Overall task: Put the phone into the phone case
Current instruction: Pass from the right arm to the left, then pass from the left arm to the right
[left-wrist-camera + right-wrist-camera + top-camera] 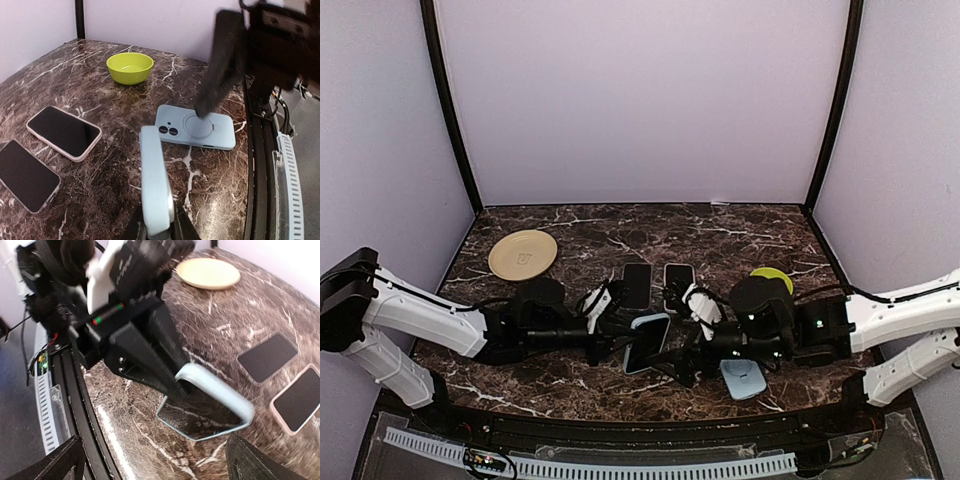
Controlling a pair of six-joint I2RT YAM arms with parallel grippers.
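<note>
I am working in a small lab test booth. Plain lilac walls (640, 100) with black posts (449, 110) close around a dark marble table (740, 225), and the left arm (420, 318) and the right arm (905, 308) stand at its near edge.

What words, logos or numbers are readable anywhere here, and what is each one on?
No text reads clearly.
On the plate: a dark mark at its centre, too small to read.
On the flat blue case: a ring and two lens holes, no letters visible.
</note>
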